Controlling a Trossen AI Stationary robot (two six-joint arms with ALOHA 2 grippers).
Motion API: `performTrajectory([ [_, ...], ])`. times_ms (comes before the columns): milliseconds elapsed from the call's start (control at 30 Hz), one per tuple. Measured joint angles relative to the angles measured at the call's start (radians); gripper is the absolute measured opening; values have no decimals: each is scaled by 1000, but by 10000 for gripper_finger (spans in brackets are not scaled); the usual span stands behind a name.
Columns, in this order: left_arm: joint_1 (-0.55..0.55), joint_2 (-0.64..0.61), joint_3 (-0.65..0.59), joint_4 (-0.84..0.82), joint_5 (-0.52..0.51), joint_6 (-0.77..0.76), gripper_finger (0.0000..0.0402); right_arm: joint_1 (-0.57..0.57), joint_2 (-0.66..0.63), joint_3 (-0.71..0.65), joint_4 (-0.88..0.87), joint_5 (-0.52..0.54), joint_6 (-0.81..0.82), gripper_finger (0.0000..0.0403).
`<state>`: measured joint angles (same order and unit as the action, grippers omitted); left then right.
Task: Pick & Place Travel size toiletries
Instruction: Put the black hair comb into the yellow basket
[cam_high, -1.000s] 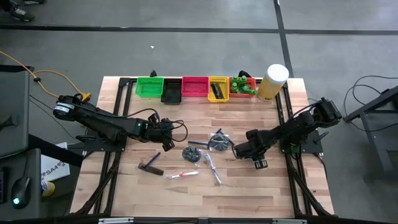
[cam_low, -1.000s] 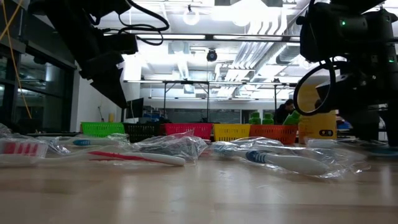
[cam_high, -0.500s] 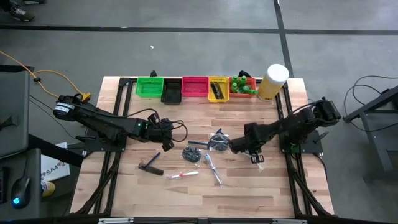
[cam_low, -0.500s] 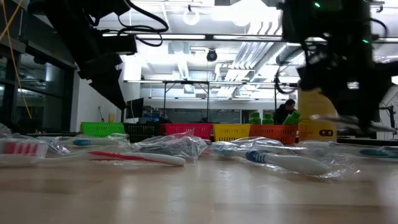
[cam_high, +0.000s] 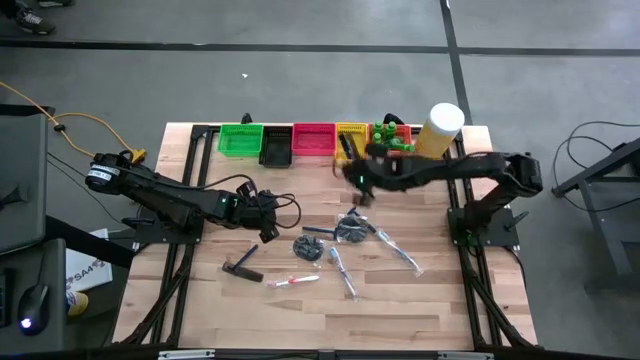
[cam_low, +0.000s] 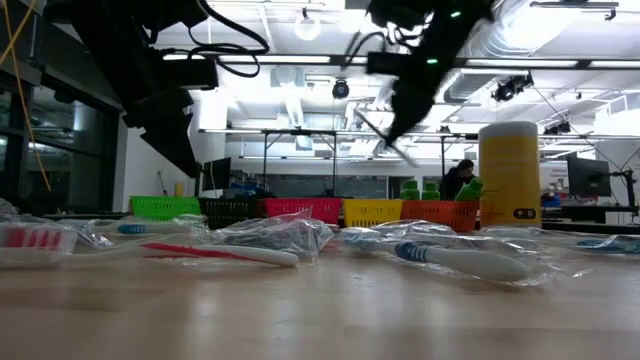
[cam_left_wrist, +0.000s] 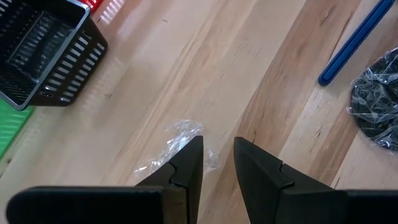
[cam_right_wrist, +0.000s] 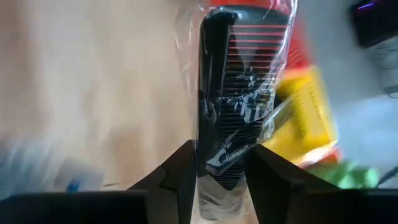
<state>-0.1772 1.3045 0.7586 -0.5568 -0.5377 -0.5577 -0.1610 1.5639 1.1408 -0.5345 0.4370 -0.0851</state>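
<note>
The right gripper (cam_right_wrist: 217, 165) pinches a clear-wrapped black comb (cam_right_wrist: 233, 93) between its 2 fingers, carried above the table near the yellow bin (cam_high: 350, 142) (likely the transport step); next it needs lining up over a bin and letting go. The left gripper (cam_left_wrist: 217, 163), fingers narrowly parted and holding nothing, waits over a clear wrapper (cam_left_wrist: 177, 144).

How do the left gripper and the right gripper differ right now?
The right gripper is shut on a clear-wrapped black comb; the left gripper holds nothing, its fingers slightly apart. In the high view the right gripper is stretched out near the row of bins, by the yellow bin; the left gripper sits back over the bare table, above a scrap of clear wrap. Both have dark fingers.
</note>
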Motion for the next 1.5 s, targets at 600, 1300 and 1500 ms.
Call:
performTrajectory([
  [600, 0, 0, 0, -13, 1, -26, 90, -326, 167, 0, 530, -48, 248, 127],
  [1300, -1, 0, -1, -79, 2, -50, 90, -326, 221, -1, 359, -148, 391, 218],
  [1500, -58, 0, -1, -114, -2, -102, 90, -307, 80, -1, 236, -177, 368, 248],
])
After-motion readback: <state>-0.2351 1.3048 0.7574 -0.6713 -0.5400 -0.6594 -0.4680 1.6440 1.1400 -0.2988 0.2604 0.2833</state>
